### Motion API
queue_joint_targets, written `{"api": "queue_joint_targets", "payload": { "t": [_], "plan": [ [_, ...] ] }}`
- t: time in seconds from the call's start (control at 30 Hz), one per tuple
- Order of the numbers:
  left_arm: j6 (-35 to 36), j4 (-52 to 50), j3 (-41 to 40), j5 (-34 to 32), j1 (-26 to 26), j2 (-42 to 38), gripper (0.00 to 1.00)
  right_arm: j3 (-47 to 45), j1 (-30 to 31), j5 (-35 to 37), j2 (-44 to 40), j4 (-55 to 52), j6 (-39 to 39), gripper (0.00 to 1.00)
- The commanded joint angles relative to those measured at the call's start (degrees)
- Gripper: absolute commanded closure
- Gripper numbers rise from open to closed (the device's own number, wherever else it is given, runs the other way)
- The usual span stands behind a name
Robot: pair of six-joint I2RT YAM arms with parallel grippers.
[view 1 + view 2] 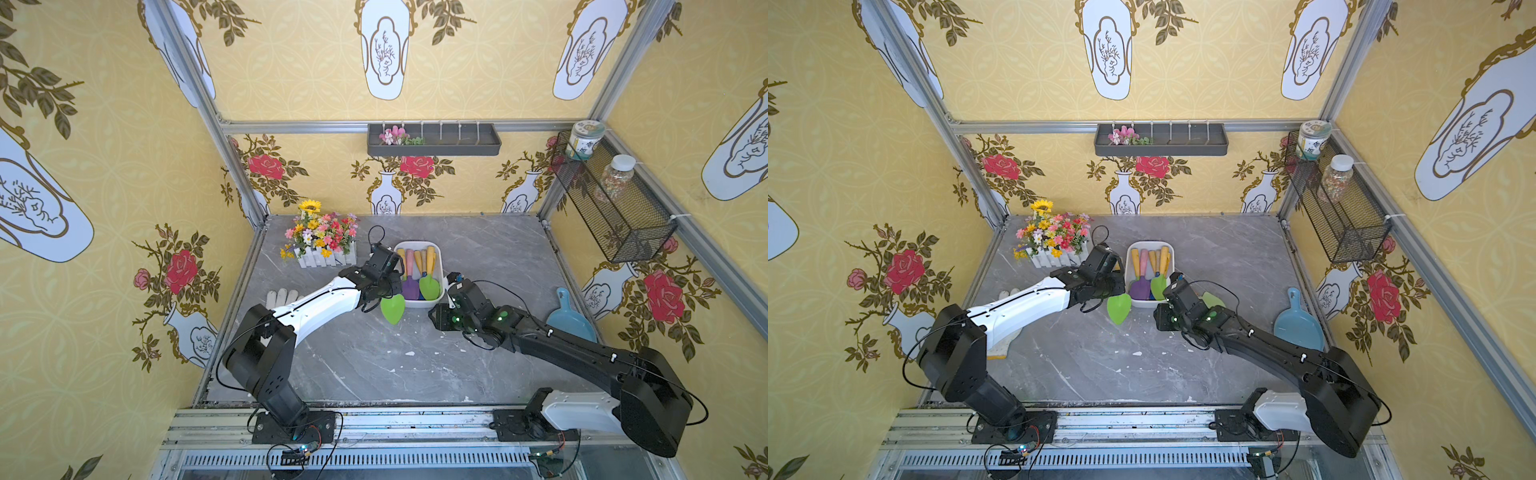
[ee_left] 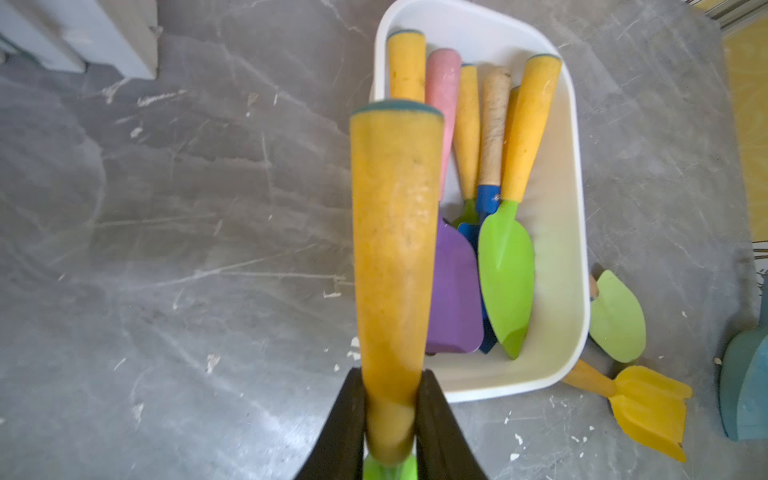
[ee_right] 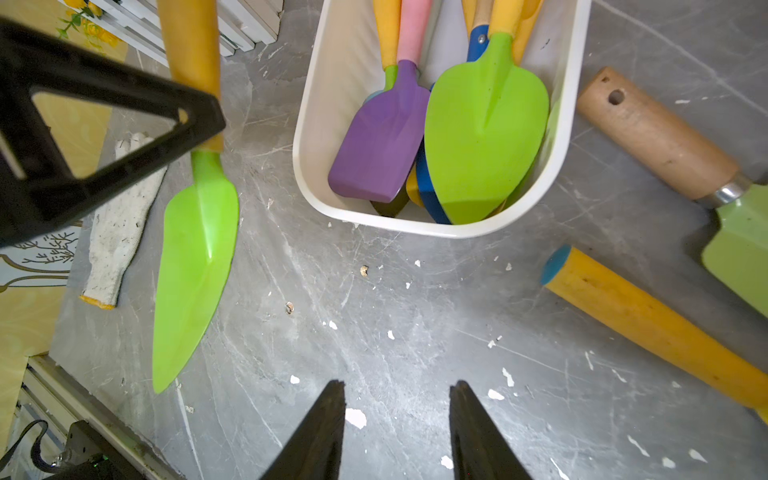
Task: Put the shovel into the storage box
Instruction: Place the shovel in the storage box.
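The left claw (image 2: 390, 386) is clenched on the shovel (image 1: 392, 308), gripping the narrow end of its yellow handle just above the green blade. In both top views the shovel sits at the centre of the frame, just left of the lower end of the storage box (image 1: 417, 305) and outside it. The blade points toward the lower edge of the frame. I cannot tell whether its tip touches the bench (image 1: 374, 365).

The shovel looks light and stiff, with a painted handle and a thin, glossy blade that should neither bend nor break easily. The handle tapers toward the claw, so a smooth surface there could slide or swivel in the grip. A hold nearer the thick middle would probably balance it better. The box is about as long as the shovel and already holds several tools, so the shovel likely has to go in lengthwise on top of them.

The right claw (image 3: 399, 386) is released and empty, over bare bench below the box.
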Motion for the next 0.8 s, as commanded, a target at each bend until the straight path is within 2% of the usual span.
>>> {"api": "queue_joint_targets", "payload": {
  "t": [0.0,0.37,0.77],
  "plan": [
    [2.72,-0.02,4.03,0.28,0.05,3.68,0.95,-0.87,0.00,0.82,-0.92,0.85,0.83,0.55],
    [6.71,2.98,16.10,-0.77,0.86,15.92,0.95,-2.48,0.05,1.52,-3.45,-0.43,1.60,0.55],
    [10.01,5.75,21.84,-3.46,1.19,23.59,0.94,-2.97,0.02,1.51,-3.50,-0.68,2.01,0.55]
  ]
}}
